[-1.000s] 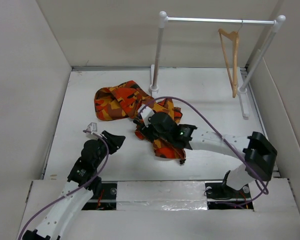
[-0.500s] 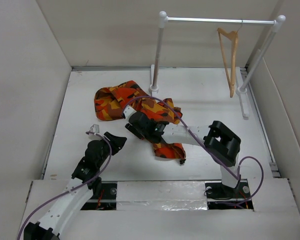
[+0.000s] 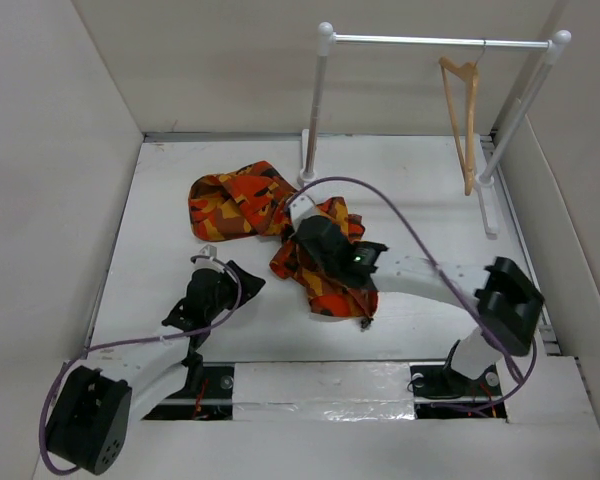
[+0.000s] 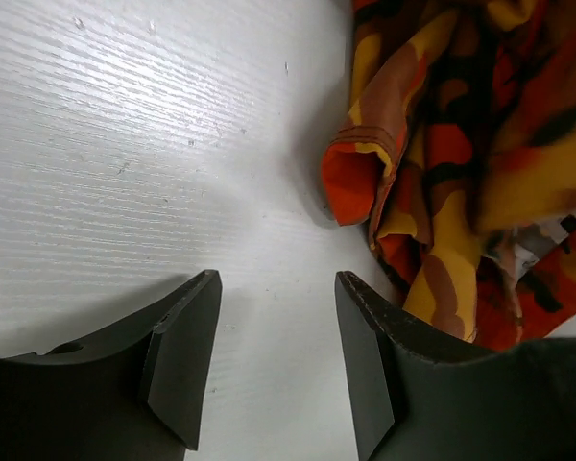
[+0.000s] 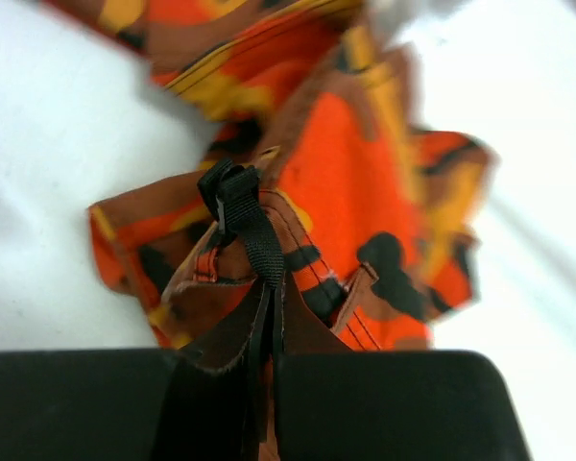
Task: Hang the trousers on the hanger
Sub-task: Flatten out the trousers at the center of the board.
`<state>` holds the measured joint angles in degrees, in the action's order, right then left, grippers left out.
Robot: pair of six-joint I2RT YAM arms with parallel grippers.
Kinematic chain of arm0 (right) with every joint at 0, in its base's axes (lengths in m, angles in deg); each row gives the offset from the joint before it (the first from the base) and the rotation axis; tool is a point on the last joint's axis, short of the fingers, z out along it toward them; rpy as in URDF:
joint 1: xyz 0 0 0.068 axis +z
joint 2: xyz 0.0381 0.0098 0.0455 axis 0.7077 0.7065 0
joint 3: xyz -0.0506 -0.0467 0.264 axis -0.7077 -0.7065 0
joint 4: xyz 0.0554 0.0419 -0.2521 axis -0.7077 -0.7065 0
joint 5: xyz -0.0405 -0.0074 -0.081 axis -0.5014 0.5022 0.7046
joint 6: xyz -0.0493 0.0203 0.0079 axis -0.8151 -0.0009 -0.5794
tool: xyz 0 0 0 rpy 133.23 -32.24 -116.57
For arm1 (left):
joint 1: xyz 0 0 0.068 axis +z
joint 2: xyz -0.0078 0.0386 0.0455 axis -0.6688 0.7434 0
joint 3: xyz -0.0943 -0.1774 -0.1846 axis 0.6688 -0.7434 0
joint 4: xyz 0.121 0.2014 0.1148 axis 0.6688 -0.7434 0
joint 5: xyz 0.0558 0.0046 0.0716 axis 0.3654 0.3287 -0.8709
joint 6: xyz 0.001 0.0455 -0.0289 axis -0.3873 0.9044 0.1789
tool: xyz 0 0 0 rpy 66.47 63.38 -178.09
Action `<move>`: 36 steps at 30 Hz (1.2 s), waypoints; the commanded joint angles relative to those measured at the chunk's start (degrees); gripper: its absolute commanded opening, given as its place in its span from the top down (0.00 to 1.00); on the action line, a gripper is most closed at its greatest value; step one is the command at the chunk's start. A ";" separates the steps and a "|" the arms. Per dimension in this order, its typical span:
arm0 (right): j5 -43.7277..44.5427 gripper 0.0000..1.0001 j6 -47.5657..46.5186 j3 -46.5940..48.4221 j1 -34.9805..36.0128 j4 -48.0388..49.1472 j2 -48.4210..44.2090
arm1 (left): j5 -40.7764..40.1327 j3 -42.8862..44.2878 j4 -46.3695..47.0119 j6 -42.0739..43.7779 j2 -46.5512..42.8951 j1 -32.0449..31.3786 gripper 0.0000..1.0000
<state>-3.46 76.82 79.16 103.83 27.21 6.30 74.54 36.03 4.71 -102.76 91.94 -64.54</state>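
R gripper (image 5: 269,357) clamped on thin fold of trousers (image 5: 355,163); L gripper (image 4: 276,288) jaws apart, empty. Risk: fold slips out on lift; bunched cloth may snag hanger (image 3: 464,120).

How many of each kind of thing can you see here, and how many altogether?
Trousers: 1
Hanger: 1
Clothes rack: 1
Robot arms: 2
Total: 5

Orange-red camouflage trousers (image 3: 265,210) crumpled on the table, tan wooden hanger (image 3: 464,120) hanging from the rail
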 commanded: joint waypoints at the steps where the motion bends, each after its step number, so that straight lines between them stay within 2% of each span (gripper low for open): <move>1: 3.61 1.00 2.30 -4.88 -3.67 4.13 -13.30 | 4.12 2.76 12.35 2.01 5.06 -0.37 0.52; 7: -0.88 1.00 5.90 -12.63 -12.10 1.94 -25.90 | 9.05 6.18 20.98 3.24 15.87 -2.12 0.47; 12: -4.12 1.00 6.09 -17.81 -20.28 -0.08 -34.77 | 6.77 11.37 23.45 4.21 25.18 -7.57 0.45; 16: -7.28 1.00 5.21 -20.46 -25.03 0.09 -37.78 | 3.78 13.57 25.47 4.03 30.47 -8.72 0.47; 17: -7.64 1.00 5.29 -20.64 -25.64 -0.26 -37.95 | 2.82 14.01 25.74 4.12 31.17 -8.72 0.53; 19: -7.21 1.00 5.82 -20.73 -26.26 -1.93 -38.65 | 1.58 14.36 26.62 4.20 32.32 -8.72 0.74; 20: -7.03 1.00 5.99 -20.90 -27.05 -2.11 -38.92 | 1.06 14.89 26.36 4.81 32.32 -8.72 0.97; 21: -6.85 1.00 5.91 -21.08 -27.06 -2.02 -39.27 | 0.62 15.24 25.31 5.26 31.19 -8.72 1.00; 23: -6.76 1.00 5.73 -21.08 -27.93 -2.37 -40.15 | -1.65 14.46 22.15 5.87 28.21 -8.72 1.00; 26: -5.71 1.00 5.82 -21.25 -30.04 -3.69 -42.07 | -5.78 13.05 15.14 7.10 18.38 -8.72 1.00; 29: -5.27 1.00 6.17 -22.04 -33.11 -4.21 -43.66 | -10.97 12.35 4.15 8.42 5.64 -9.25 1.00; 30: -5.10 1.00 6.69 -22.22 -35.03 -5.61 -44.71 | -11.60 12.43 1.51 8.42 -1.62 -9.25 1.00; 32: -4.83 1.00 6.96 -22.75 -37.15 -6.06 -45.95 | -12.22 13.30 -6.40 8.42 -8.95 -9.25 1.00; 33: -4.66 1.00 6.96 -23.71 -38.29 -5.54 -47.09 | -12.13 14.00 -8.95 8.51 -15.43 -9.25 1.00; 34: -4.92 1.00 6.96 -24.15 -39.44 -5.27 -47.27 | -12.22 14.88 -14.02 8.60 -18.01 -9.25 1.00; 36: -5.27 1.00 8.10 -24.50 -42.87 -6.15 -47.54 | -12.04 17.61 -18.53 9.04 -24.24 -9.25 1.00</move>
<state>-10.70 83.79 54.86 64.27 20.31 -39.99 64.91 49.39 -3.27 -95.24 74.13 -73.77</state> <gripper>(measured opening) 0.027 0.006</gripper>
